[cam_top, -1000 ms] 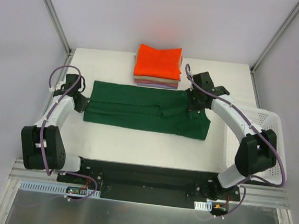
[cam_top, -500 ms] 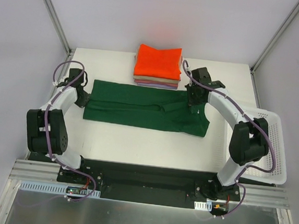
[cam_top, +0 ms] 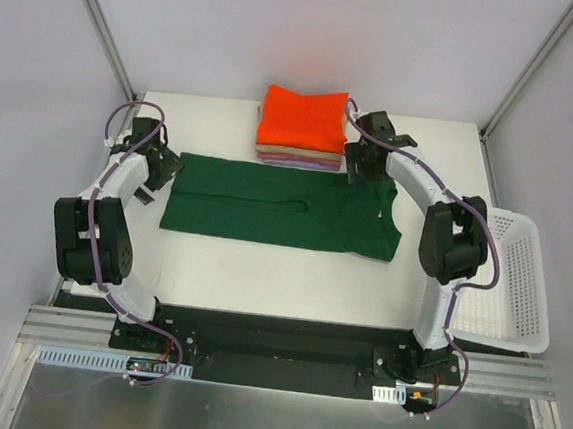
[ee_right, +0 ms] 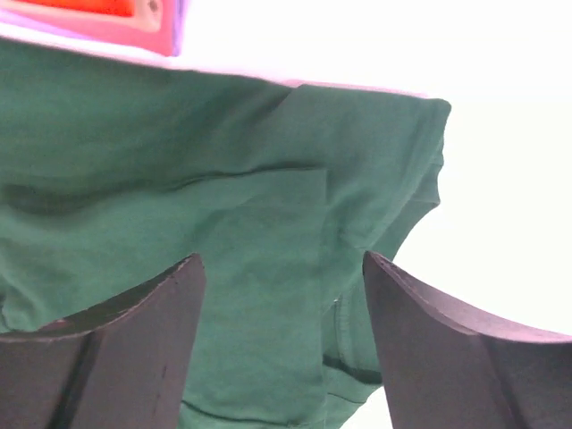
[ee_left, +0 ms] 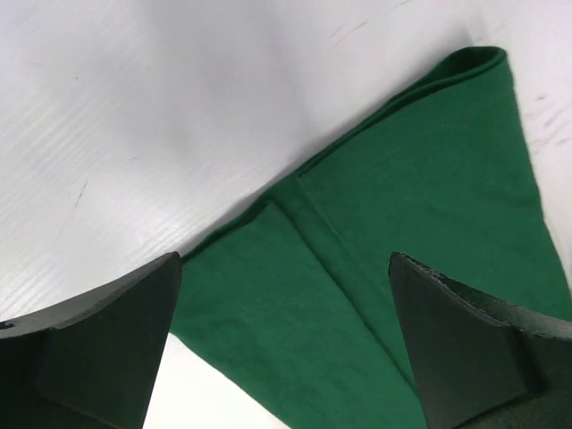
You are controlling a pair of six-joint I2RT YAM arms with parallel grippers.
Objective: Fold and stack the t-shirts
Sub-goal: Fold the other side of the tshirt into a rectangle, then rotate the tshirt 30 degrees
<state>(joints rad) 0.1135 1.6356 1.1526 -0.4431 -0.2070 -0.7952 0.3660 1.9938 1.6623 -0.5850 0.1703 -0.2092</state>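
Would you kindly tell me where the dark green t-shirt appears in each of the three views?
Top external: dark green t-shirt lies flat mid-frame.
Left wrist: it fills the lower right.
Right wrist: it covers most of the frame.
Shared landmark: the white table.

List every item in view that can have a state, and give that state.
dark green t-shirt: lying flat, folded into a long strip, not stacked
orange t-shirt: folded, on top of the pile
left tool: open, over the green shirt's left end
right tool: open, over the green shirt's right end
white mesh basket: upright at the table's right edge
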